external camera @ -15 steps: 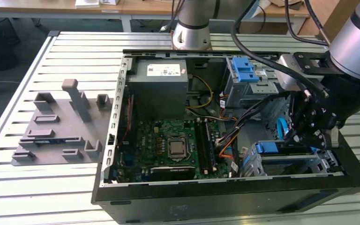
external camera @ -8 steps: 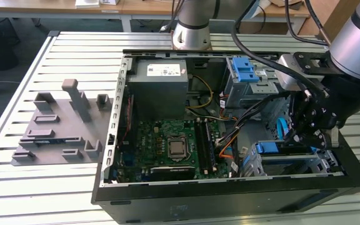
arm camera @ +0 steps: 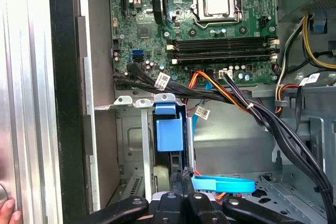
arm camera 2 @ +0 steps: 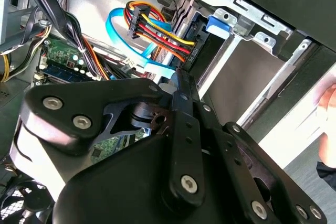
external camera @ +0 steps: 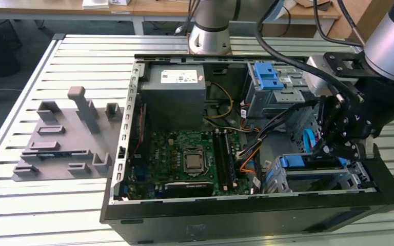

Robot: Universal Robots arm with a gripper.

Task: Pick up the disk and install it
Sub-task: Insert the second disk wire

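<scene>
The disk (external camera: 305,162) stands on edge in the lower bay at the front corner of the open computer case, on the exterior view's right. Its blue carrier frame (arm camera: 169,129) faces the first wrist view, between the bay's metal rails. My gripper (external camera: 335,147) hangs inside the case right at this bay. In both wrist views its black fingers (arm camera: 181,177) lie pressed together with no gap. Their tips are at the dark outer edge of the disk (arm camera 2: 198,43). I see nothing held between them.
Bundles of coloured and black cables (arm camera: 247,103) and a flat blue cable (arm camera: 223,184) run close past the gripper. The motherboard (external camera: 190,159), power-supply box (external camera: 176,87) and blue-latched drive cage (external camera: 269,77) occupy the case. A grey fixture (external camera: 67,138) lies outside. A person's hand (arm camera: 8,213) rests by the case.
</scene>
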